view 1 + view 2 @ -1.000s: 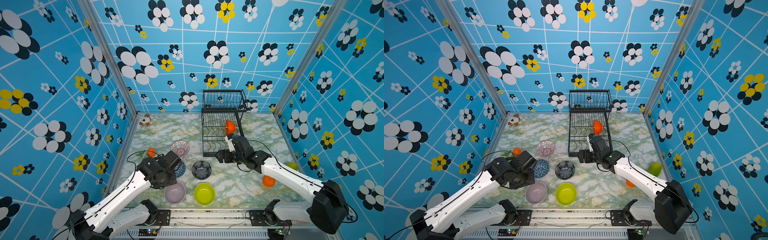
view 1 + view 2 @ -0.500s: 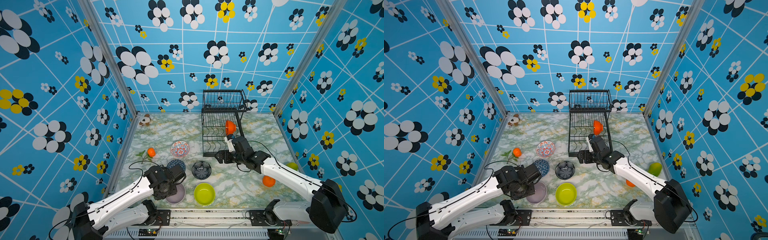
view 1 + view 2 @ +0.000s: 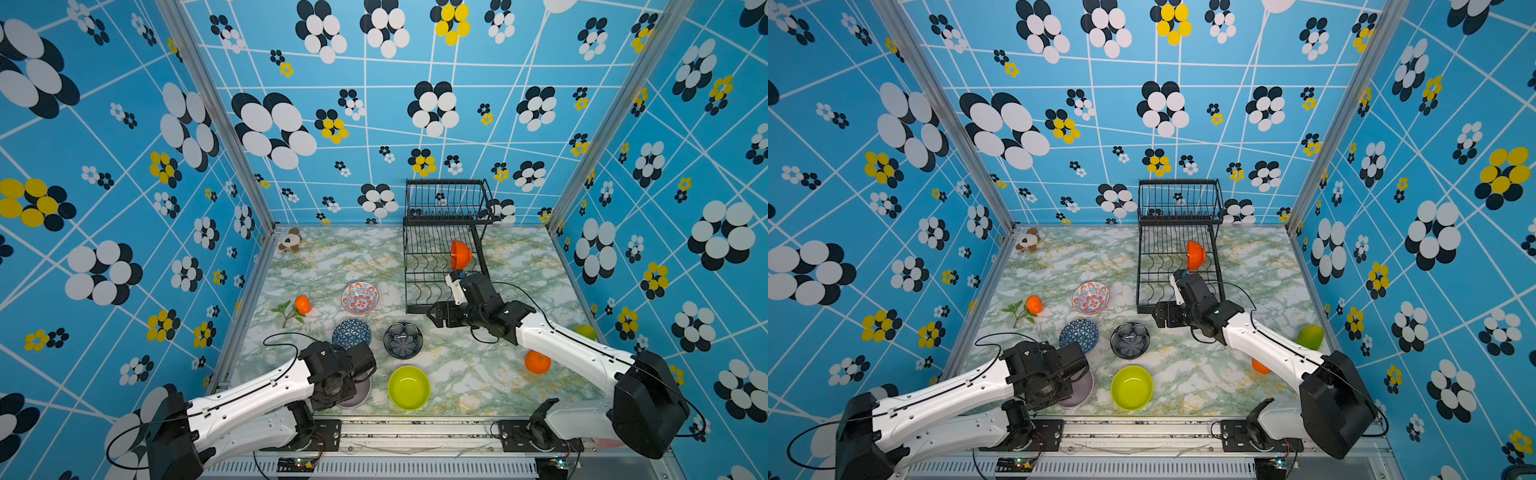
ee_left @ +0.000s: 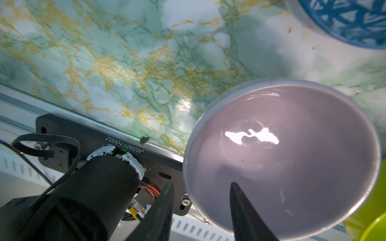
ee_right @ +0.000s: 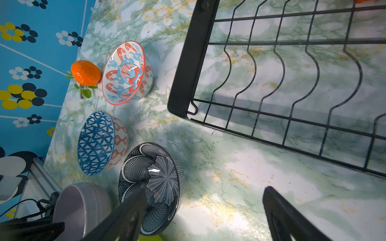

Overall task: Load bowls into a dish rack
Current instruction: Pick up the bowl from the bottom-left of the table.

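Observation:
My left gripper [image 4: 201, 184] hangs over the pale lilac bowl [image 4: 282, 156] near the table's front edge. Its jaws straddle the bowl's rim, one finger inside and one outside, with a gap still showing. My right gripper [image 5: 204, 188] stands wide open and holds nothing, low over the table between the black flower bowl [image 3: 402, 340] and the front of the black wire dish rack [image 3: 419, 266]. An orange bowl [image 3: 460, 254] stands on edge in the rack's lower tray. The lime-green bowl [image 3: 408, 387], the blue geometric bowl [image 3: 351, 332] and the red-blue floral bowl [image 3: 360, 297] sit on the table.
An orange fruit with leaves [image 3: 302, 304] lies left of the floral bowl. Another orange [image 3: 537, 361] and a green fruit [image 3: 584, 331] lie by my right arm. A small plush toy [image 3: 289, 240] sits in the back left corner. Blue patterned walls close in three sides.
My left arm has swung from beside the blue geometric bowl toward the front, down onto the lilac bowl, and its jaws have narrowed around the rim. The right arm has barely moved.

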`<action>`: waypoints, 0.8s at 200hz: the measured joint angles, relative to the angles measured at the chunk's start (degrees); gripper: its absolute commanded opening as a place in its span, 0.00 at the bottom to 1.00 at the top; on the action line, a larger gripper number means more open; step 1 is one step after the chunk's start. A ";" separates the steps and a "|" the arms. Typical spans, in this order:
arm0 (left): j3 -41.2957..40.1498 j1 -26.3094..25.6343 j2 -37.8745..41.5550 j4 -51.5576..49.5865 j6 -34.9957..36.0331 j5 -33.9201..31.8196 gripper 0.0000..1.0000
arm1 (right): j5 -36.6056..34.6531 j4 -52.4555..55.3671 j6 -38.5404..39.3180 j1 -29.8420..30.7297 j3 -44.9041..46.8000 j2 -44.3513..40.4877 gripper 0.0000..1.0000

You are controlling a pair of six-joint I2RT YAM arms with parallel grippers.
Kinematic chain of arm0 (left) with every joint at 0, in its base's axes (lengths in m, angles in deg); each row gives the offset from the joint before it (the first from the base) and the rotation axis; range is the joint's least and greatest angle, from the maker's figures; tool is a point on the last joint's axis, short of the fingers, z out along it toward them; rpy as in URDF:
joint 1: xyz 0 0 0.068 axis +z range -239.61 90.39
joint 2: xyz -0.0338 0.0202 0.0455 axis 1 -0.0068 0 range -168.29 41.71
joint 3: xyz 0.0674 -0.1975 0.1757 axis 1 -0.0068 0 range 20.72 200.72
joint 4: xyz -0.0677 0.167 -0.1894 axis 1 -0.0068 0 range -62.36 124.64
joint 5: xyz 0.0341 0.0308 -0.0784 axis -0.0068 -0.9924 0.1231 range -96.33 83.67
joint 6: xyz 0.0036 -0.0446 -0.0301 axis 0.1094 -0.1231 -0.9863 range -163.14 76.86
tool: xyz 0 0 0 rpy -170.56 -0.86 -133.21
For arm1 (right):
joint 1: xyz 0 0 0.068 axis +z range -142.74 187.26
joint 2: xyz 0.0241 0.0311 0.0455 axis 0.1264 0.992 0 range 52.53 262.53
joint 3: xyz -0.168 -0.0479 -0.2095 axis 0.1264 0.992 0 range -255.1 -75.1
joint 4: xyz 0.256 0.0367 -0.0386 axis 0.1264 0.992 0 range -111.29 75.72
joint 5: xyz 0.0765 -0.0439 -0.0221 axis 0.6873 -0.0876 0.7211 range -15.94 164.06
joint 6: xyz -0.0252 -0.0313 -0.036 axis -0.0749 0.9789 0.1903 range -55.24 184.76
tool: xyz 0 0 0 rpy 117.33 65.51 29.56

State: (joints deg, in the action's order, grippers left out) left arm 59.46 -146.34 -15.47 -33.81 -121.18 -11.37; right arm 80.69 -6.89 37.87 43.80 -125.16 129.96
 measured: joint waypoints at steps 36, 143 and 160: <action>-1.33 -0.04 -0.68 1.95 -0.70 0.15 0.36 | 0.17 -0.07 -0.17 0.00 0.00 0.22 0.90; -3.56 -0.31 -0.87 3.93 -2.16 0.76 0.18 | 0.26 -0.07 -0.61 0.00 0.00 0.52 0.89; -3.56 -0.31 -0.87 4.31 -2.38 0.57 0.13 | 0.39 -0.07 -0.63 0.00 0.00 0.52 0.89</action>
State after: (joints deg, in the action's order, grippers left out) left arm 55.90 -146.64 -16.35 -29.50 -123.56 -10.80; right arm 81.09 -6.96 37.23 43.80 -125.16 130.48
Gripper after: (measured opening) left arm 0.165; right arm 0.895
